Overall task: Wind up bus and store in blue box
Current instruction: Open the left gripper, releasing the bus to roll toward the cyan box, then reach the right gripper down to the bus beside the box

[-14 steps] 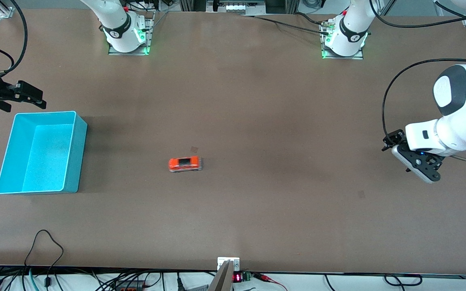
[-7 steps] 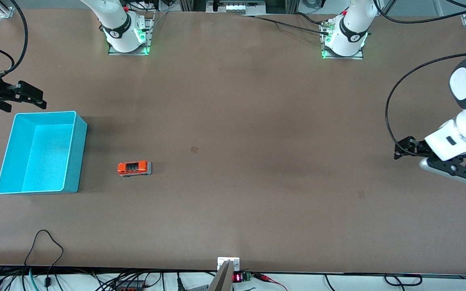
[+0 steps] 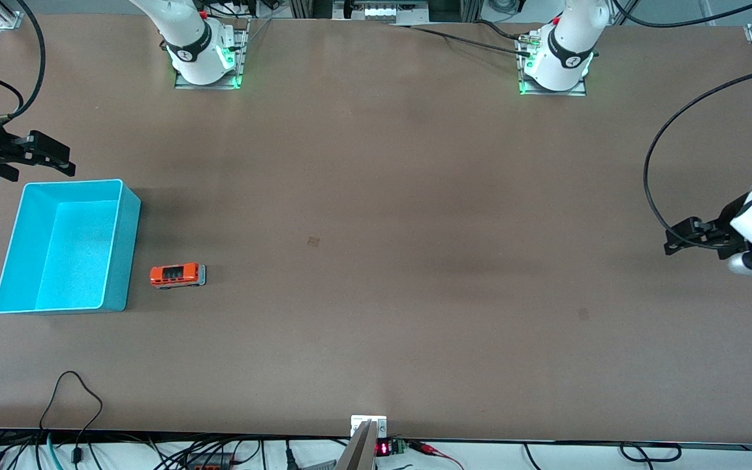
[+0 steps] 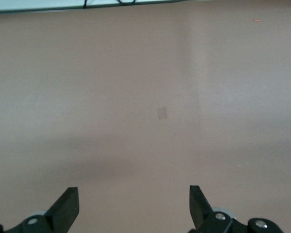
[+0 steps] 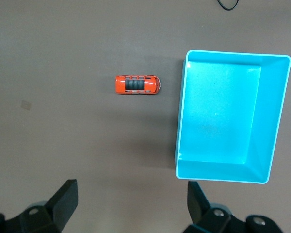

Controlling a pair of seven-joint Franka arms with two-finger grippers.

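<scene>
Brown tabletop [image 3: 376,261] fills the scene, with the bus [image 3: 177,275] standing on its wheels just beside the blue box [image 3: 118,248], near the wall that faces the left arm's end; whether it is touching that wall is hard to say, though a narrow strip of tabletop seems to show between them. The box holds nothing. The right gripper [image 3: 49,155] hangs by the box's corner nearest the robots' bases, its jaws apart and empty, and the left gripper [image 3: 689,236] hovers well apart at the left arm's end, jaws also apart, still drawing up and back. The main risk is the bus's closeness to the thin wall: a finger coming down on that side could strike the rim, shove the box, or nudge the bus so it rolls away before a grip forms.
</scene>
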